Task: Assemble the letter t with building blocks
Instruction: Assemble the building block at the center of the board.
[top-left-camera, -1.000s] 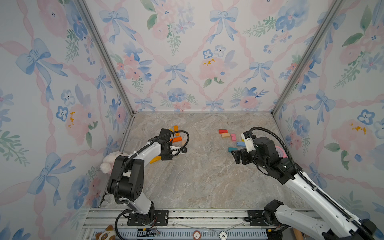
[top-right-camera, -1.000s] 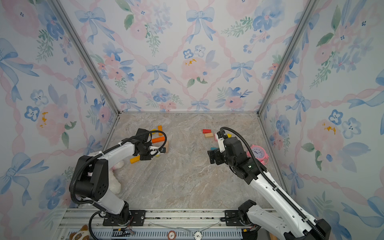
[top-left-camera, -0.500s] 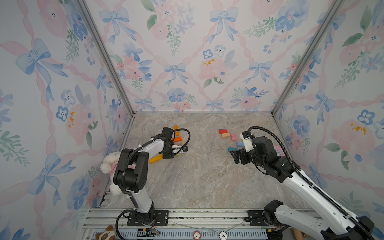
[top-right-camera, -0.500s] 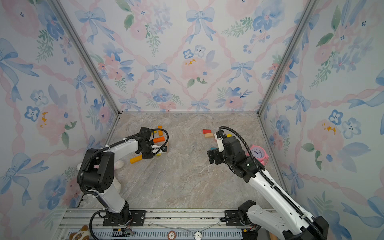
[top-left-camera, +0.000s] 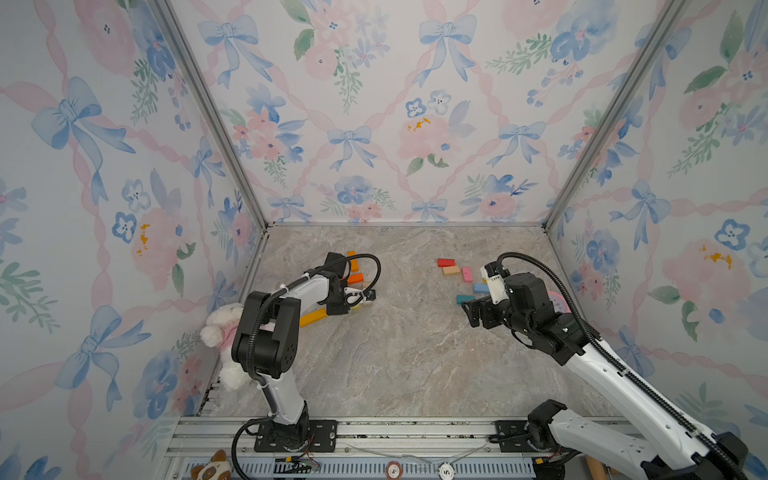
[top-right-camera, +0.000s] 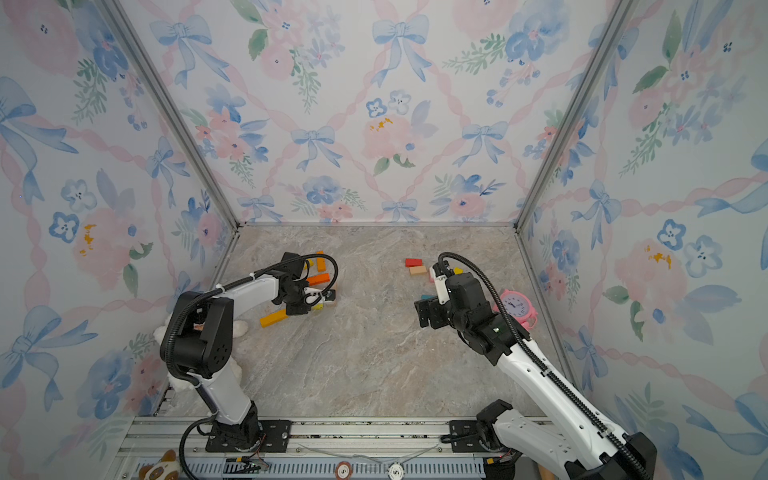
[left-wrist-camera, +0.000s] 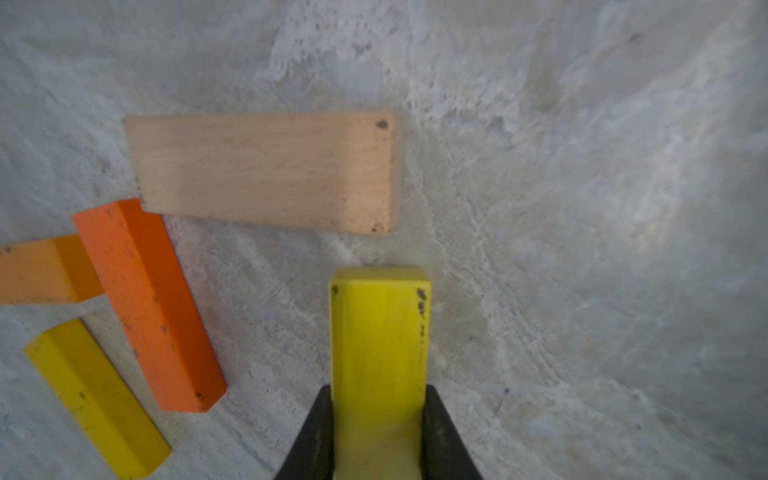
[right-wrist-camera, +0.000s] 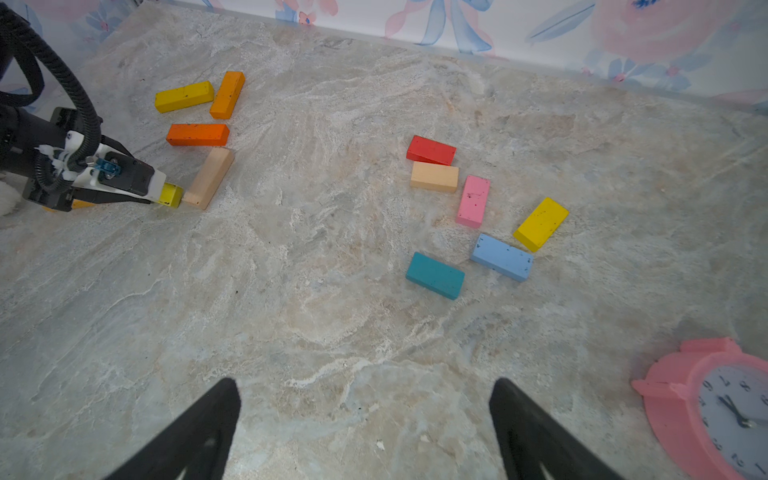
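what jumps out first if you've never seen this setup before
The bow-and-flower wallpaper on every wall hits first, then the bright blocks: the left gripper is shut on a yellow block, its end close to a tan block on the marble tabletop. A pink alarm clock sits by the right-hand wall, near the open, empty right gripper.

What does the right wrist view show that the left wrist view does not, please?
Only the right wrist view: the red block, peach block, pink block, short yellow block, blue block, teal block, pink alarm clock and the open right gripper. Only the left wrist view: both of the left gripper's fingers pressed against the held yellow block's sides. Both: that held block, the tan block, dark orange block, light orange block and long yellow block.
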